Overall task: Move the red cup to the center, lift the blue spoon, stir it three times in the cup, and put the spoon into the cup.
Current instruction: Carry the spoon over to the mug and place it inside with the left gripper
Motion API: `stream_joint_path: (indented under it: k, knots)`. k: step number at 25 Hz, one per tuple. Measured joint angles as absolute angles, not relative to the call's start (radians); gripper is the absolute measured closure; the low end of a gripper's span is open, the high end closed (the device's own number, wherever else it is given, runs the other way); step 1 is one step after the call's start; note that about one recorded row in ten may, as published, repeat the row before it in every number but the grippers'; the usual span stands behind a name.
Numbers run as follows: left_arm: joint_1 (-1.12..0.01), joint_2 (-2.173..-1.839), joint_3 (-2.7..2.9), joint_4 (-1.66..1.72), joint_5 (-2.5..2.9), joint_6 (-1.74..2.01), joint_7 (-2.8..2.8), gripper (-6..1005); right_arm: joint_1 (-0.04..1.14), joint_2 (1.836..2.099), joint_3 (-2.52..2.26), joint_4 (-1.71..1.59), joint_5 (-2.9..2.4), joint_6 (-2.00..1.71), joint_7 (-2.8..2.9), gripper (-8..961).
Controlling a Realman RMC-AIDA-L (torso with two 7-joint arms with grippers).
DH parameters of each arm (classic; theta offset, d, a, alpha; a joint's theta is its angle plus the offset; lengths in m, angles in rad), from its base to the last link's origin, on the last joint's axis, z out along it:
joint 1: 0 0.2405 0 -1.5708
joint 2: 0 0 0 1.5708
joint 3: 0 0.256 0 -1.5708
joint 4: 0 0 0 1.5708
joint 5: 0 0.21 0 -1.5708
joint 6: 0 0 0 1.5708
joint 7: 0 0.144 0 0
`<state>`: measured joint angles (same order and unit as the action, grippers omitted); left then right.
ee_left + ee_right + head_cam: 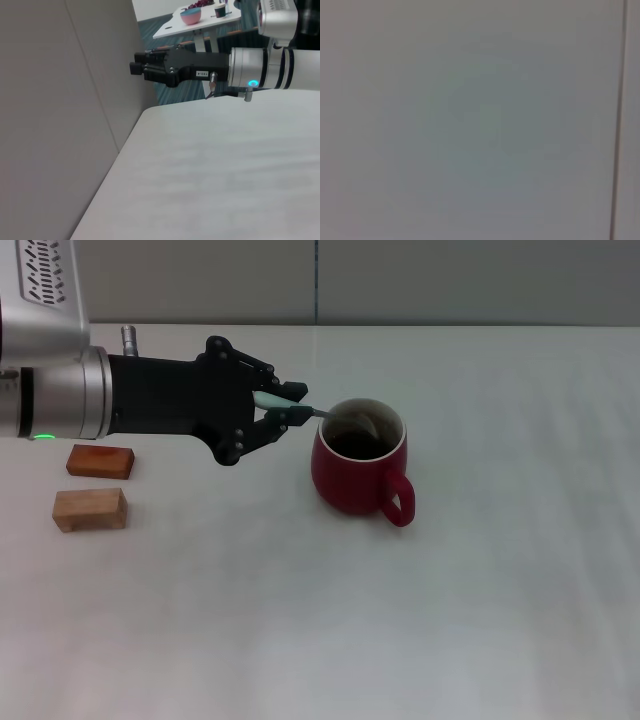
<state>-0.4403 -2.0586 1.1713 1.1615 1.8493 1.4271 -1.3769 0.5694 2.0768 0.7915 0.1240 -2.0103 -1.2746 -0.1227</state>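
Surface: a plain white matte table [300, 620], running back to a pale grey wall with one thin vertical seam.
Red cup: the rounded dark-red ceramic mug with a white inner rim [358, 466] stands upright near the middle of the table, a little to the far side, its loop handle pointing to the near right.
Blue spoon: the slim spoon with a pale light-blue handle and grey metal bowl [300, 410] slants over the cup's left rim, bowl end down inside the dark interior, handle end out to the left.
Left gripper: the black left gripper [287, 405] reaches in from the left just beside the cup, jaws pinching the spoon's handle.
Right gripper: the right gripper [137, 68] hangs off the table's edge beside the wall (seen only from the left wrist view); whether its jaws are spread I cannot tell.
Blocks: two small wooden blocks, a reddish one [100, 461] and a paler one [90, 509] nearer, lie at the left.
Room: beyond the table, teal floor and a white side table carrying a pink-and-blue bowl [190, 16].
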Motion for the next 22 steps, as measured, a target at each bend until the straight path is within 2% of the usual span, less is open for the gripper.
stream_joint_path:
  k: [22]
  knots:
    - [-0.523, -2.066, 1.223, 1.254, 2.048, 1.405, -1.460, 828, 0.558, 2.079, 0.790, 0.132, -2.011, -1.277, -0.123, 618]
